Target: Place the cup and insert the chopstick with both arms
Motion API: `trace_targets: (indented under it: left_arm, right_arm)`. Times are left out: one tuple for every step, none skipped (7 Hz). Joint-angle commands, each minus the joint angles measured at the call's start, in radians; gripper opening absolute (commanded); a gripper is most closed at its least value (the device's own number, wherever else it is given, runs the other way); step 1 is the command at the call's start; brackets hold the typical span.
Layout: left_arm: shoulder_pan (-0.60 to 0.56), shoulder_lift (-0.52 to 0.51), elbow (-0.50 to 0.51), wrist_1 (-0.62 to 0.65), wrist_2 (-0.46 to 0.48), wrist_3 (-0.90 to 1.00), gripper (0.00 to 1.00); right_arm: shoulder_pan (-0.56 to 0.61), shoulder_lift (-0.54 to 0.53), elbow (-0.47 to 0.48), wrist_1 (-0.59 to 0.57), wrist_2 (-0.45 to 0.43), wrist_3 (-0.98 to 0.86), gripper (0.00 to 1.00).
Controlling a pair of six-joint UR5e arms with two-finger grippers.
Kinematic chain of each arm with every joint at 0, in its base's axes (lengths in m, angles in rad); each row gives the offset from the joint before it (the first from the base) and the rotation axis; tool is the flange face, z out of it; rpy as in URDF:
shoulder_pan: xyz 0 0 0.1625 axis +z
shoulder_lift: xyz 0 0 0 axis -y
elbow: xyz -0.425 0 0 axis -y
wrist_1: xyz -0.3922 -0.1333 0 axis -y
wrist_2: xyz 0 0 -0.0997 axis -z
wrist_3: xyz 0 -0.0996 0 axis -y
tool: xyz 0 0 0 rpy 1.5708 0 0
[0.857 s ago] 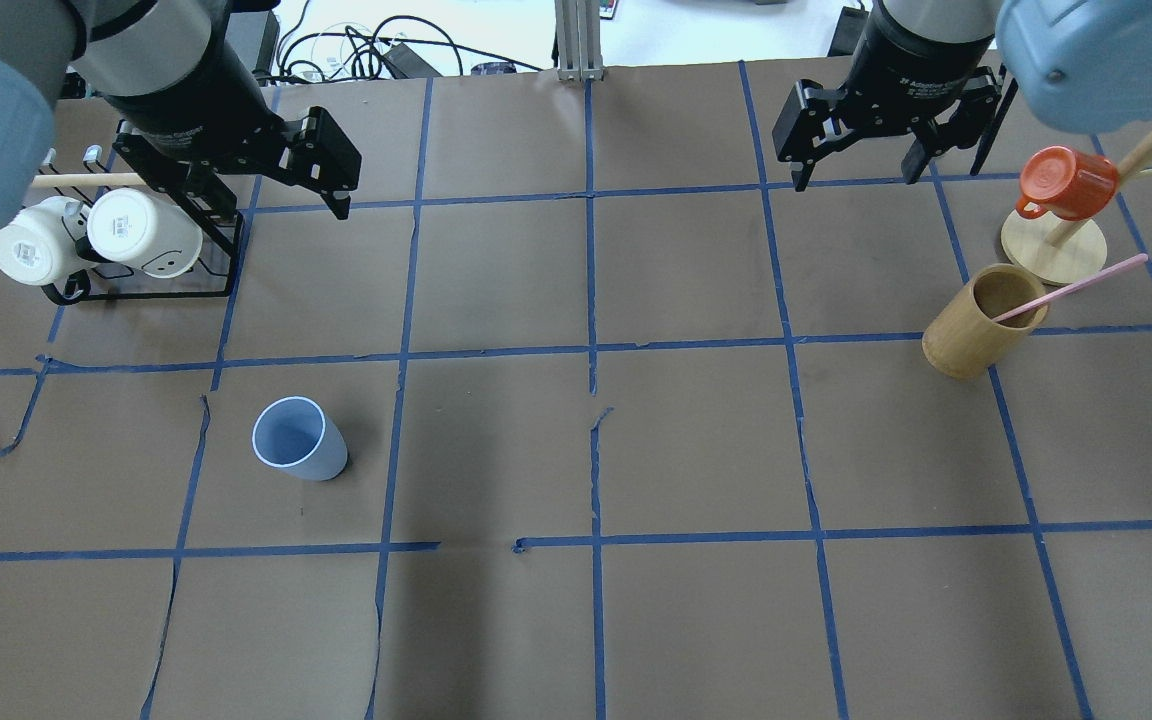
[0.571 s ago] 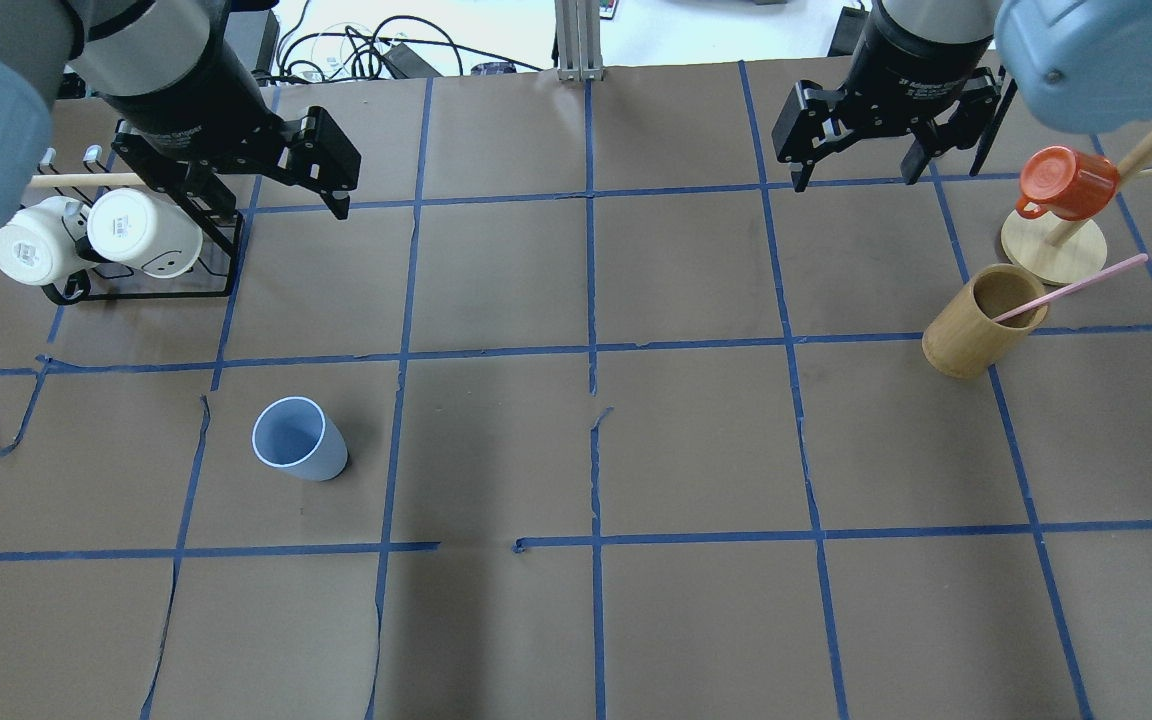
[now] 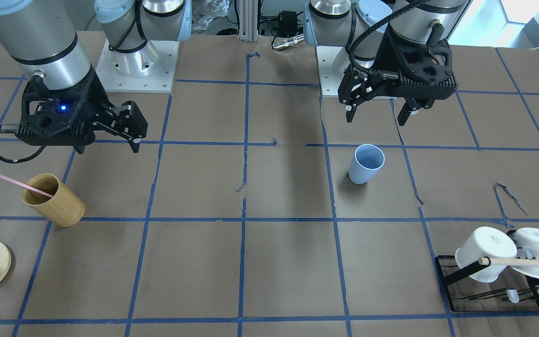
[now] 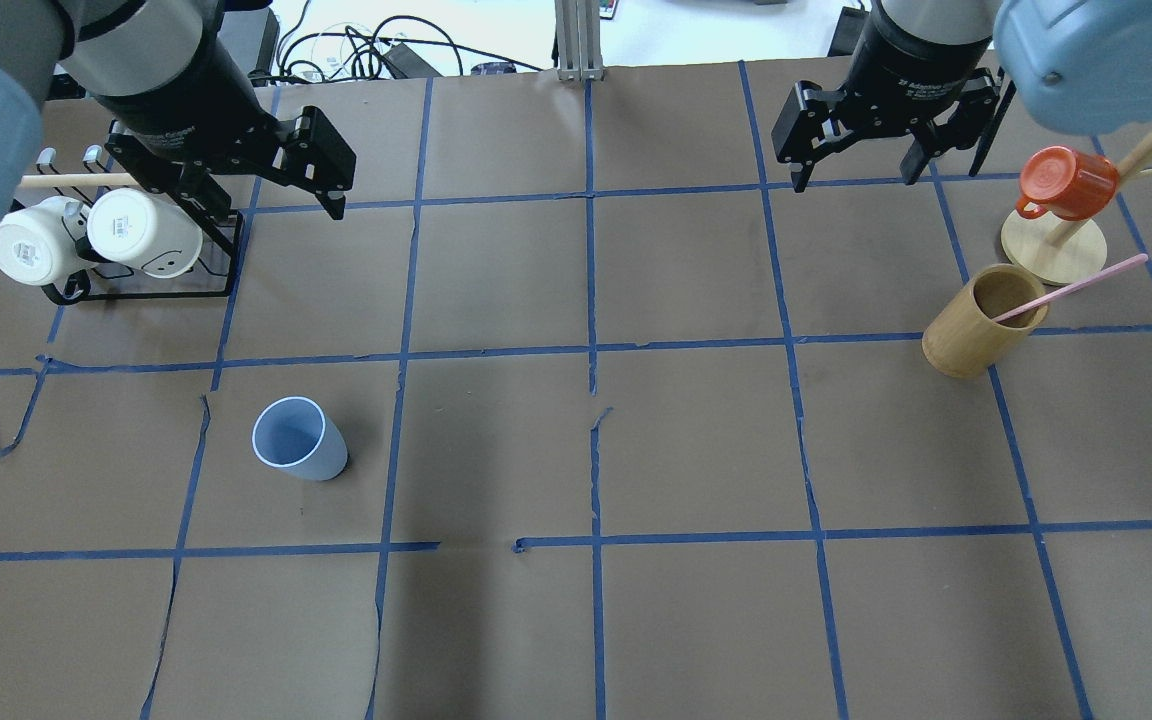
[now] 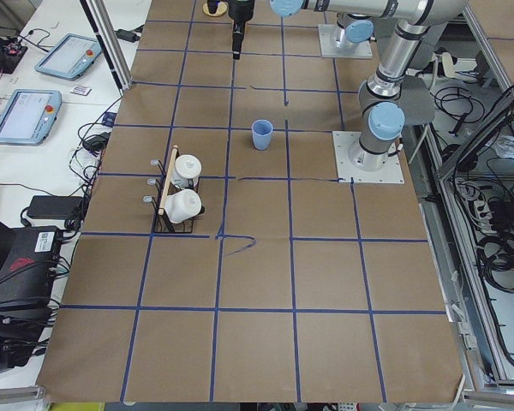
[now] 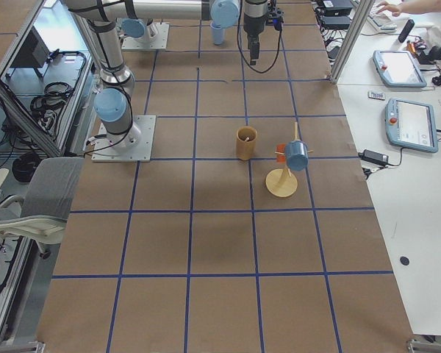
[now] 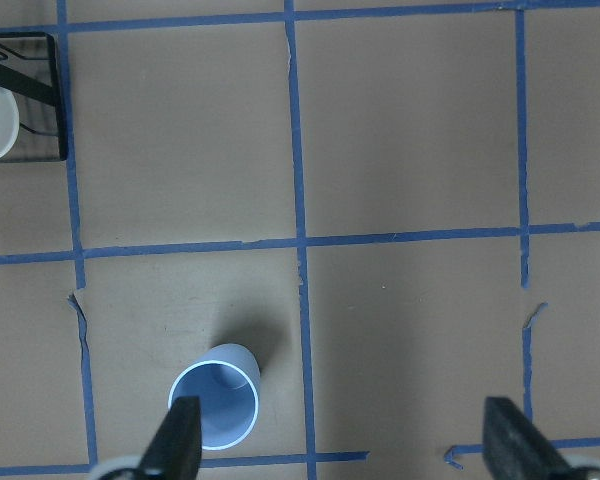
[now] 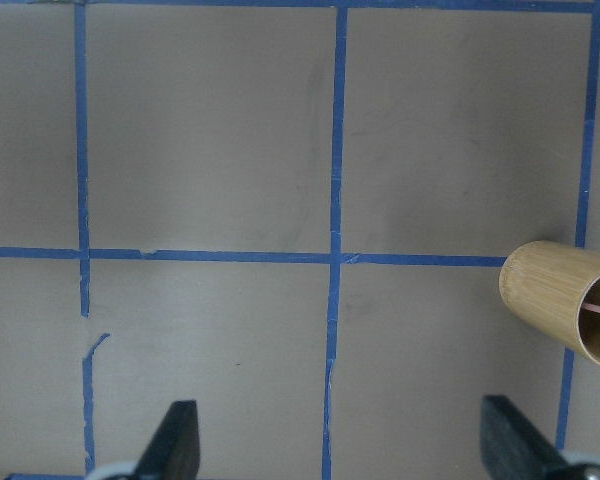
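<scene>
The light-blue cup (image 4: 298, 440) stands upright on the left half of the table, also seen in the front view (image 3: 366, 164) and the left wrist view (image 7: 215, 410). The pink chopstick (image 4: 1071, 288) leans in the tan wooden cup (image 4: 981, 320) at the right; the front view shows the chopstick (image 3: 7, 180) too. My left gripper (image 4: 266, 205) is open and empty, hovering well beyond the blue cup near the mug rack. My right gripper (image 4: 854, 180) is open and empty, hovering at the far right, left of and beyond the wooden cup.
A black wire rack (image 4: 151, 293) holds two white mugs (image 4: 141, 232) and a pale wooden rod (image 4: 76, 181) at the far left. A wooden mug tree (image 4: 1051, 250) with an orange mug (image 4: 1066, 183) stands just beyond the wooden cup.
My left arm has barely moved. The right gripper, the cup and the chopstick have not moved.
</scene>
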Motion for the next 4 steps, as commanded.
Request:
trace_targets:
  left_arm:
    - [0.0,0.001,0.0,0.0,-0.001,-0.001,1.0]
    - [-0.002,0.002,0.0,0.0,0.0,0.0,1.0]
    - [-0.002,0.002,0.0,0.0,0.0,-0.001,1.0]
    - [-0.002,0.002,0.0,0.0,-0.003,-0.001,1.0]
  right_arm:
    - [0.0,0.0,0.003,-0.002,0.0,0.0,1.0]
    - [0.0,0.0,0.003,-0.002,0.0,0.0,1.0]
    - [0.0,0.0,0.003,-0.002,0.0,0.0,1.0]
    - [0.0,0.0,0.009,-0.007,0.002,0.0,1.0]
